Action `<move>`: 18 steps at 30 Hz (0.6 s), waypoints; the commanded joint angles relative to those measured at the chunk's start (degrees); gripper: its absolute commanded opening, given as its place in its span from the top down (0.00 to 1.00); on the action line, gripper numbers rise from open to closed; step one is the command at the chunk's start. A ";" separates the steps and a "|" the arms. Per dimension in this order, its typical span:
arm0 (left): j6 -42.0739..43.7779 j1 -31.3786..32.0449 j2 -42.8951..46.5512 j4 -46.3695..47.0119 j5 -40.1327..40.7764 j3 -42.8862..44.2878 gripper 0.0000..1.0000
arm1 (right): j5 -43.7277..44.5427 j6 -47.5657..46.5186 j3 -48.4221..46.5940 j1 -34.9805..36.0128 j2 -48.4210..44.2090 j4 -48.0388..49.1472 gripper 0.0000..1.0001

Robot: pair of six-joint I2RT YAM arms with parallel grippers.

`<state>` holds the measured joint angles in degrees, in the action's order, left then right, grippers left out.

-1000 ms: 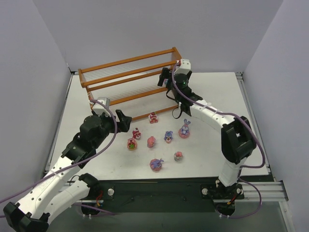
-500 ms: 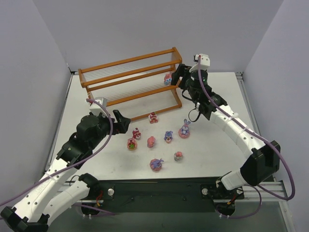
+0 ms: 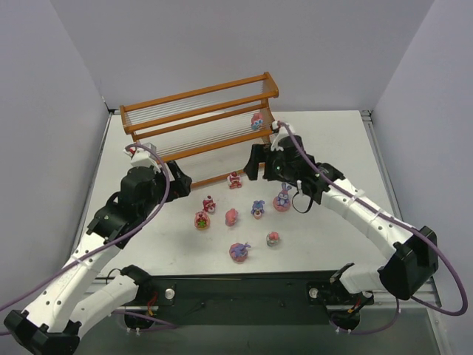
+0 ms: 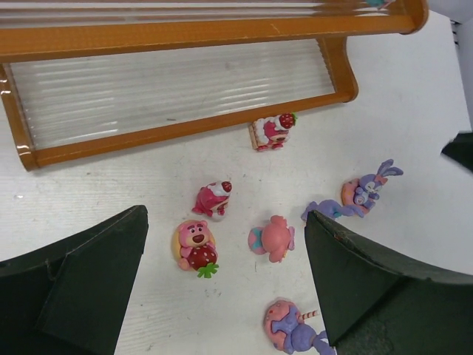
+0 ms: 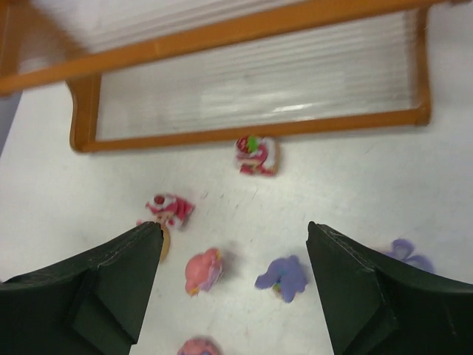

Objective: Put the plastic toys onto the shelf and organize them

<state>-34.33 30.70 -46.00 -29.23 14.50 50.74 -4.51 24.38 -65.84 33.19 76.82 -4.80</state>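
Orange-brown wood frames the shelf (image 3: 196, 122) at the back of the worktop (image 3: 332, 148), and one toy (image 3: 257, 120) stands at the right end of its middle tier. Eight more toys (image 3: 232, 217) lie scattered in front of the shelf, none held. My left hand (image 4: 225, 220) hangs wide open before the shelf's left half. My right hand (image 5: 235, 228), also wide and empty, hangs before its right end.
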 commanded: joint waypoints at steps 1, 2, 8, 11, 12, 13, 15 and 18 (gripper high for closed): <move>-1.98 -1.52 -1.20 -5.65 0.79 4.10 0.03 | -1.02 -0.91 1.42 9.58 -0.09 -1.45 0.19; -1.45 -1.52 -1.03 -6.53 0.79 4.10 0.03 | -0.94 -0.91 2.64 11.00 0.43 -0.83 0.19; 2.25 -2.22 0.82 -7.60 0.17 4.46 0.03 | -6.90 -9.07 7.39 17.96 1.14 1.28 0.20; 2.33 -2.31 1.26 -7.33 -0.96 3.84 0.03 | -11.47 -17.06 7.66 18.31 2.63 -1.43 0.22; 2.25 -2.31 1.35 -7.24 -1.58 3.75 0.03 | -12.61 -20.83 7.31 18.31 3.07 -2.57 0.22; 2.25 -2.31 1.44 -6.81 -1.76 3.49 0.03 | -12.80 -22.78 6.87 18.31 3.95 -4.85 0.23; 2.07 -2.40 1.70 -6.28 -1.85 2.88 0.03 | -12.98 -26.20 5.91 18.31 4.92 -6.01 0.23; 2.25 -2.40 1.96 -4.78 -1.76 1.91 0.03 | -13.24 -31.40 3.89 18.23 8.08 -7.33 0.24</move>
<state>-33.15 28.69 -44.99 -36.60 13.43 52.80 -15.42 3.49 -58.41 51.42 82.02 -8.86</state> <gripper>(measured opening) 0.972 0.764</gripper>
